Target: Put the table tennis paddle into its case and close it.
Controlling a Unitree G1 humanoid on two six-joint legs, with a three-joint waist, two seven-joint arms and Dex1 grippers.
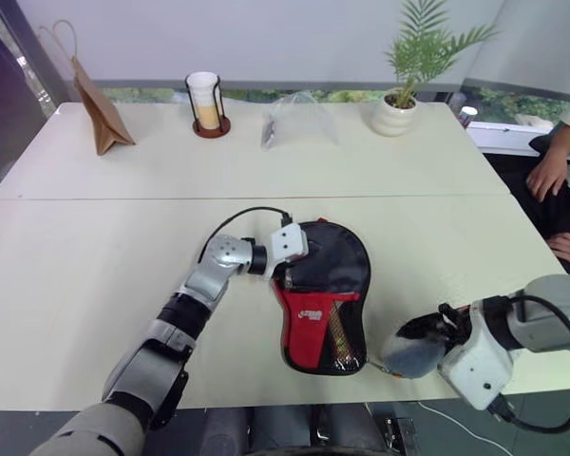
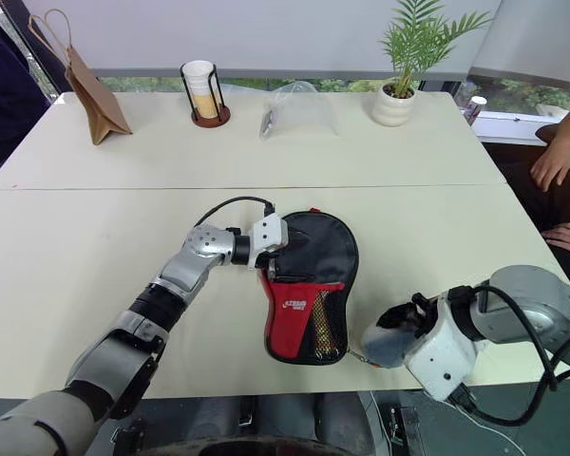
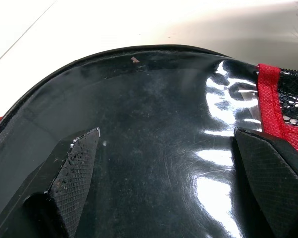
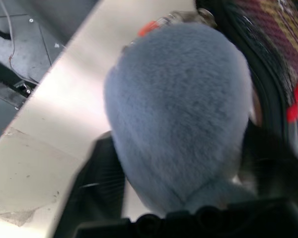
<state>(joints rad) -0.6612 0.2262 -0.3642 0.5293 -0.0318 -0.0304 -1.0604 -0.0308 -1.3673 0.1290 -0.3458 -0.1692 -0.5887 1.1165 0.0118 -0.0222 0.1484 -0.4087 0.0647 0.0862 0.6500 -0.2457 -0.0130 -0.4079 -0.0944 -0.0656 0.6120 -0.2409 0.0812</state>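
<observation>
The case (image 1: 334, 255), a black pouch with a red panel (image 1: 307, 318), lies flat on the near table. Through its mesh window shows the tan handle of the table tennis paddle (image 1: 339, 332); the blade is hidden inside. My left gripper (image 3: 164, 163) is open, and its fingertips (image 3: 74, 168) rest spread on the glossy black round part of the case. My right gripper (image 1: 427, 334) is at the table's near edge, right of the case's bottom corner. A small grey soft pouch (image 4: 179, 114) sits unsqueezed between its wide-apart fingers. A metal ring with an orange tag (image 4: 184, 17) joins the pouch to the case.
On the far table stand a brown paper bag (image 1: 100, 109), a cup in a black wire holder (image 1: 206, 103), a clear plastic bag (image 1: 299, 119) and a potted plant (image 1: 399, 104). A person's hands (image 1: 551, 171) rest at the right edge. The table's front edge is just below the case.
</observation>
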